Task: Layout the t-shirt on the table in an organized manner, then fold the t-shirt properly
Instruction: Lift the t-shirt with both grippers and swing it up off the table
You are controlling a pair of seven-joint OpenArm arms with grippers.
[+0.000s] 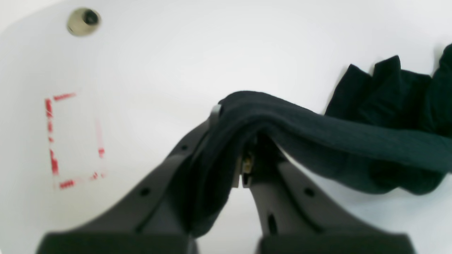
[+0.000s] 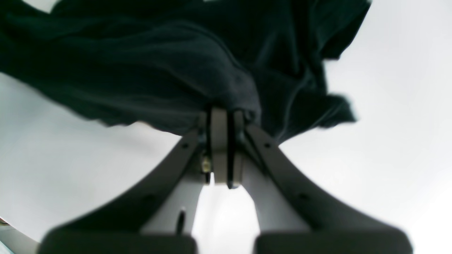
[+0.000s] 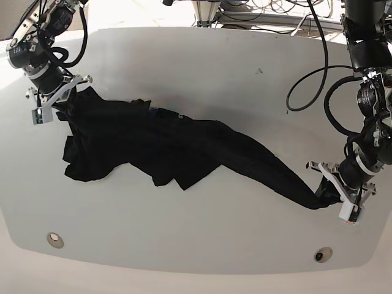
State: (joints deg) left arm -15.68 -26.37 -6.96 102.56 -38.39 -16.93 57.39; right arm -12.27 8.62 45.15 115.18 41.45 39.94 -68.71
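**Black t-shirt stretched between two closed end effectors on the white bench**

Foreground, base view. Two round metal fittings [image 3: 55, 239] [image 3: 322, 254] sit in the bench [image 3: 202, 245] near its front edge. Just behind the right-hand fitting, the left end effector [image 3: 334, 195] is clamped on one extremity of the t-shirt [image 3: 184, 150]. In the left wrist view the jaws stand narrow, with a thick fold of dark cloth draped over and pinched between them; the garment trails away to that view's right. A red-outlined rectangle [image 1: 74, 139] marks the bench surface to the left of that end effector.

Middle ground. The t-shirt hangs above the bench as a twisted, rope-like band that widens into a crumpled mass. Its long axis runs diagonally across the base view, from front right to rear left. It is not yet laid out flat; sleeves and hem cannot be told apart.

Background. The right end effector [image 3: 58, 92] is closed on the opposite extremity, at the bunched rear-left end; the right wrist view shows the pads pressed together with cloth gathered at their tips.

Governing relation. Each arm holds one end, the left one nearer the front; the cloth hangs between them along the diagonal. Judged from this, spreading calls for drawing the ends apart across that axis to remove the twist.

Lettering. A small pale mark [image 3: 176, 116] shows on the cloth near the middle; it is too small to read. No other brand or writing is legible.
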